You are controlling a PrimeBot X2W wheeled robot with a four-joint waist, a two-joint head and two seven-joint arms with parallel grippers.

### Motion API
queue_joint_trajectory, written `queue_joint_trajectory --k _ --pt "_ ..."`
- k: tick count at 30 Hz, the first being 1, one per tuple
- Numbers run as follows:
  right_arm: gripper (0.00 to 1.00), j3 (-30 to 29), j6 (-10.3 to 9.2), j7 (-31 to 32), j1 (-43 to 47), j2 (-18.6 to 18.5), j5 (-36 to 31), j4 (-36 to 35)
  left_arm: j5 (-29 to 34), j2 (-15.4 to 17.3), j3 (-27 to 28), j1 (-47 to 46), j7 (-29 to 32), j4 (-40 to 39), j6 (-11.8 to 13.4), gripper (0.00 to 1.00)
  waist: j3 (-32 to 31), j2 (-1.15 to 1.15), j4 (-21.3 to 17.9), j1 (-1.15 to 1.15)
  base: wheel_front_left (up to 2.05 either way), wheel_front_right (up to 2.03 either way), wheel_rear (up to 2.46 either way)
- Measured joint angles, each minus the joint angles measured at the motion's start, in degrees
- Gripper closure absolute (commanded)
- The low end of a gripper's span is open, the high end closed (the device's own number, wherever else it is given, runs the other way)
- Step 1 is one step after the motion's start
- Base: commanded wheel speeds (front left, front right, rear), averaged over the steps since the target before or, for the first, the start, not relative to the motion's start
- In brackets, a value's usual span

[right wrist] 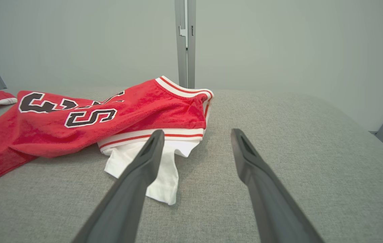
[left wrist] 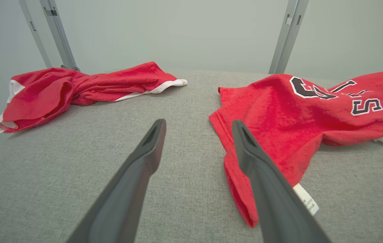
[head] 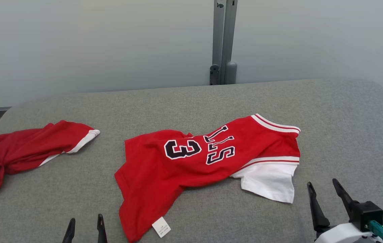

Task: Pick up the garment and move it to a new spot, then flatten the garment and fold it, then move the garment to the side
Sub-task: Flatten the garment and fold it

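The grey padded worktop (head: 346,135) spreads ahead of both sets of jaws. The red jersey garment (head: 164,172) lies crumpled on it, ahead and between them, its hem just right of the left gripper (head: 86,217), its white sleeve near the right gripper (head: 322,182). A second red garment (head: 19,152) lies well left of the left jaws. Both pairs of jaws stand apart, empty. A white label (head: 161,226) sits just right of the left jaws
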Motion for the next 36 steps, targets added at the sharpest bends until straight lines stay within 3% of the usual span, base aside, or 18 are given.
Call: queue_joint_trajectory --k 9,14,25,36 --pt "0.0 9.66 0.02 23.48 -4.89 -6.41 7.0 -0.65 -2.86 -0.69 -2.36 0.44 19.06 -5.89 2.13 0.0 1.63 0.0 -0.41 0.0 0.0 0.0 0.0" --pt "0.0 11.99 0.02 30.75 -7.13 -7.92 8.14 -1.16 -4.39 -1.19 -5.23 2.33 27.28 -9.82 2.23 0.0 3.64 0.0 -0.67 0.0 0.0 0.0 0.0" --pt "0.0 13.15 0.02 29.98 -12.78 -9.33 8.16 2.59 -5.63 -1.49 -6.56 0.8 30.71 -10.57 2.34 0.0 9.22 0.0 0.04 0.0 0.0 0.0 0.0" --pt "0.0 15.55 0.02 28.21 -15.99 -9.09 9.31 6.01 -6.98 -2.55 -6.6 -5.5 28.67 -2.27 1.52 0.0 12.77 0.0 0.89 0.0 0.0 0.0 0.0"
